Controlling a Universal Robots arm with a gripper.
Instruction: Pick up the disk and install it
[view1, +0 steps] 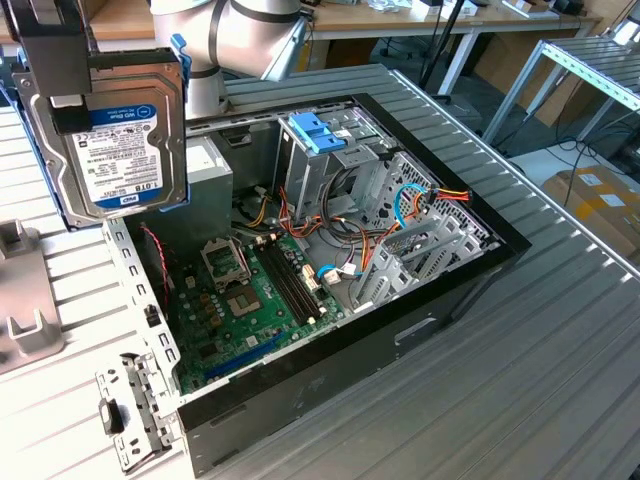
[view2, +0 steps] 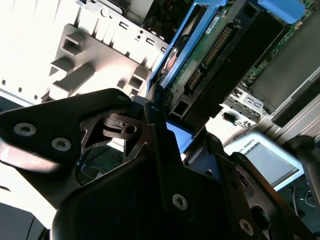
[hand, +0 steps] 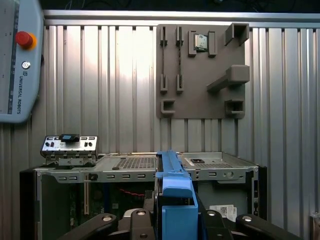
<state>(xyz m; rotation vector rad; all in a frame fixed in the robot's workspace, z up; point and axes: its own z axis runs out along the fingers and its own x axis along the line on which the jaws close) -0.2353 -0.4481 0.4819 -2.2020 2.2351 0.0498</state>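
In the exterior view the disk (view1: 115, 140), a silver-grey drive with a white and blue label in a bright blue carrier, hangs upright in the air at the upper left. It is above and off the left end of the open computer case (view1: 300, 390). My gripper (view1: 72, 105) is shut on the disk from above. In the second wrist view the black fingers (view2: 152, 125) clamp the blue carrier edge, with the disk's green board (view2: 210, 50) beyond. In the first wrist view the carrier's blue edge (hand: 172, 185) stands between the fingers, over the case.
Inside the case sit a metal drive cage with a blue latch (view1: 315, 130), cables (view1: 400, 210) and the motherboard (view1: 250, 300). A grey fixture plate (hand: 200, 70) lies on the ribbed table beside the case. A teach pendant (hand: 17, 60) rests nearby. The arm's base (view1: 240, 40) stands behind.
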